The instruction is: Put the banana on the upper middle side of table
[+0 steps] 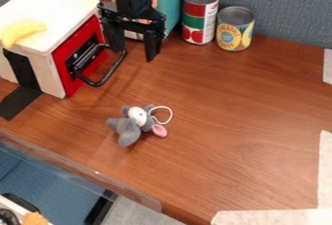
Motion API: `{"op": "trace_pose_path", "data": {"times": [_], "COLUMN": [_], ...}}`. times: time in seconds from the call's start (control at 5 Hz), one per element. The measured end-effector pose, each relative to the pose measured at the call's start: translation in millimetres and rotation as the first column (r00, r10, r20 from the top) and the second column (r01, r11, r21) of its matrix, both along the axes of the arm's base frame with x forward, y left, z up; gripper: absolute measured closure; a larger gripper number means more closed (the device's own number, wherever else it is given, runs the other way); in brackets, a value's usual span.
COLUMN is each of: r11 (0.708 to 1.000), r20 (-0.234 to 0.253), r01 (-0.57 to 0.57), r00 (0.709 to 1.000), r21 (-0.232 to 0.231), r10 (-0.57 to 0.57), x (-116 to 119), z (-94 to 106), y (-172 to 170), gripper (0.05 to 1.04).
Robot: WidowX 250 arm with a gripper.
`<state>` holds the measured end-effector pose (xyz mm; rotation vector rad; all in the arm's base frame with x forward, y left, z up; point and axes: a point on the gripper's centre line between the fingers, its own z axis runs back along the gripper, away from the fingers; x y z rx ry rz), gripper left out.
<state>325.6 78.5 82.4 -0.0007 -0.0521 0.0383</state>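
Observation:
The yellow banana (22,31) lies on the white top of the toy oven, near its left edge in the camera view. To the right of the oven, the black gripper (135,54) hangs down over the back part of the brown table (240,107). Its two fingers stand apart with nothing between them. The gripper is well to the right of the banana and not touching it.
The white oven (52,6) has a red door with a black handle (107,73) jutting out just below the gripper. Two cans (200,18) (235,30) stand by the back wall. A grey plush mouse (133,124) lies mid-left on the table.

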Motion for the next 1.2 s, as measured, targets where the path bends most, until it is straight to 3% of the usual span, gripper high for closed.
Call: {"op": "trace_pose_path", "data": {"times": [0.2,0.4,0.6,0.8,1.2], "r11": [1.0,0.997,0.993,0.995,0.994], "r20": [-0.034,-0.039,-0.012,0.007,0.025], "r01": [0.006,-0.072,-0.119,-0.097,-0.089], "r00": [0.999,0.997,0.993,0.995,0.996], "r21": [-0.008,-0.006,-0.005,0.036,0.058], "r10": [-0.006,0.071,0.119,0.097,0.088], "x": [-2.2,-11.1,-21.2,-25.1,-38.5], "z": [-10.1,2.8,20.7,38.3,56.3], "y": [0.0,45.6,88.4,109.7,144.9], "gripper": [0.083,0.083,0.083,0.083,0.083]}}
